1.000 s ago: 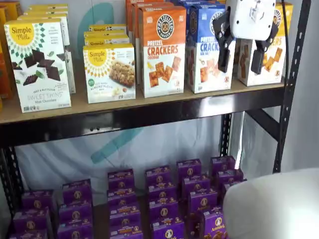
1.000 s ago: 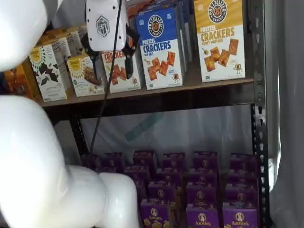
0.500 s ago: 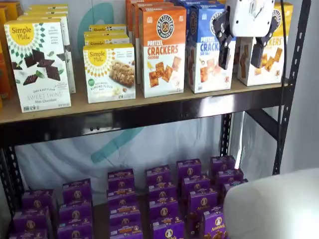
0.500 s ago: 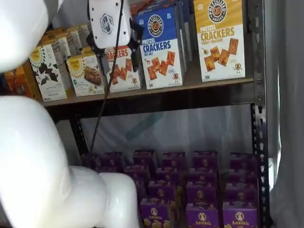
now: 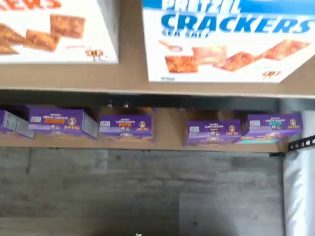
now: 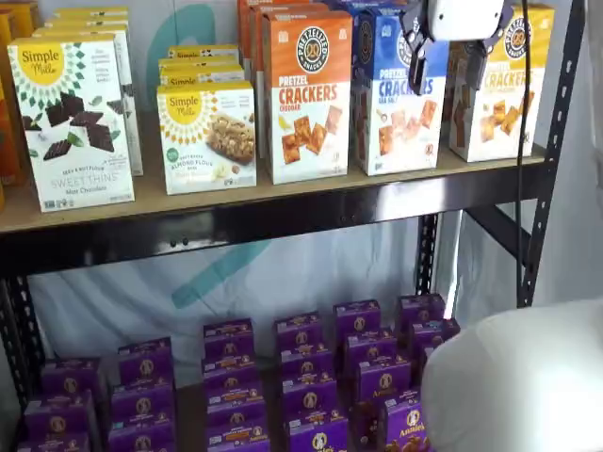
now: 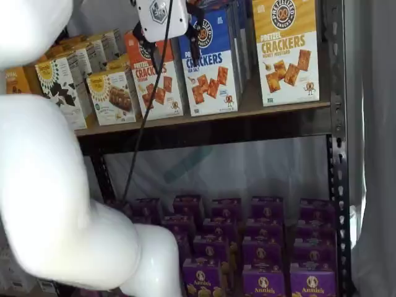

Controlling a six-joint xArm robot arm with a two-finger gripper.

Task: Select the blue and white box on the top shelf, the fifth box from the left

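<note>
At the upper right of a shelf view, the gripper (image 6: 446, 64) hangs with fingers spread, empty. The blue and white box (image 6: 394, 99) stands upright on the top shelf (image 6: 283, 215), just behind and slightly left of it, long axis vertical.

Plenty of print on the cartons, upper board and lower level alike.
The tall blue-topped, white-bottomed cracker box (image 6: 394, 94) reads "PRETZEL CRACKERS SEA SALT" in the wrist view; the orange-topped box (image 6: 305, 99) beside it says "PRETZEL CRACKERS CHEDDAR". The yellow-topped box (image 7: 286, 49) carries "PRETZEL CRACKERS HONEY MUSTARD". A white box with dark squares (image 6: 73, 122) shows "Simple Mills", "SWEET THINS", "Mint Chocolate"; the smaller yellow-sunburst box (image 6: 207, 137) reads "Simple Mills", "ALMOND FLOUR". Small purple boxes (image 7: 263, 286) below say "Annie's".
</note>
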